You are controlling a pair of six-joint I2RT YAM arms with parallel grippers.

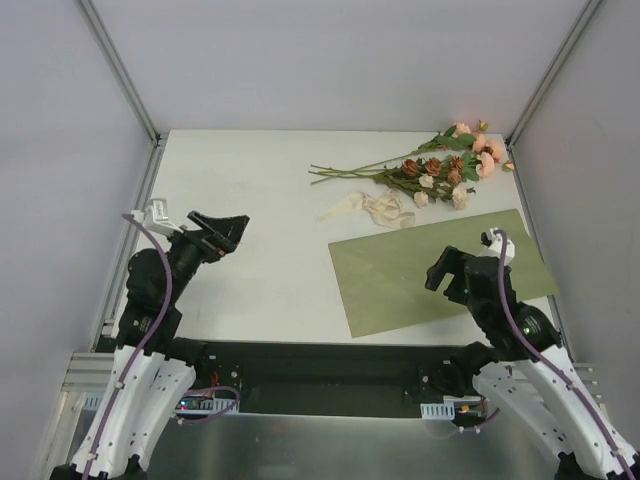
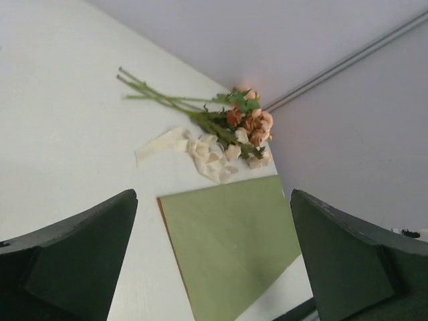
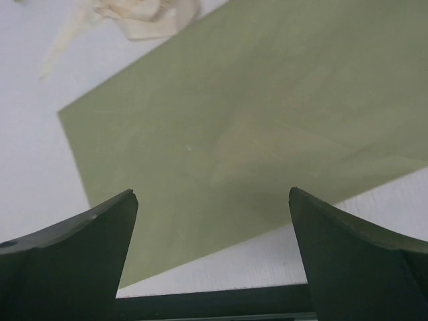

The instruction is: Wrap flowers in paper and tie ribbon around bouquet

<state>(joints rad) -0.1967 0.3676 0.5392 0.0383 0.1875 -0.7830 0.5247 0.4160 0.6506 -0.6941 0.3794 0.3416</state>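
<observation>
Nearest the overhead camera, my two arms rose from the near edge of the bench (image 1: 250,190). My left hand (image 1: 222,232) hung over bare bench on the left, jaws wide and holding nothing. My right hand (image 1: 447,268) hovered above the paper (image 1: 400,270), equally wide and empty. That paper lay flat, olive face up, on the right half. Beyond it the ribbon (image 1: 380,208) sat loosely crumpled just beside the flowers (image 1: 440,165), blooms toward the far right corner, stems pointing left.

Through the left wrist camera, the left hand (image 2: 212,194) showed both dark fingers (image 2: 80,261) well apart with nothing between. Past them lay the paper (image 2: 227,247) with a thin orange line along its left edge, then the ribbon (image 2: 200,150) bunched close against the flowers (image 2: 234,120); whether they touched I could not tell.

Through the right wrist camera, the right hand (image 3: 212,194) stood wide over the paper (image 3: 254,120). The ribbon (image 3: 140,17) lay off the sheet at the top.
</observation>
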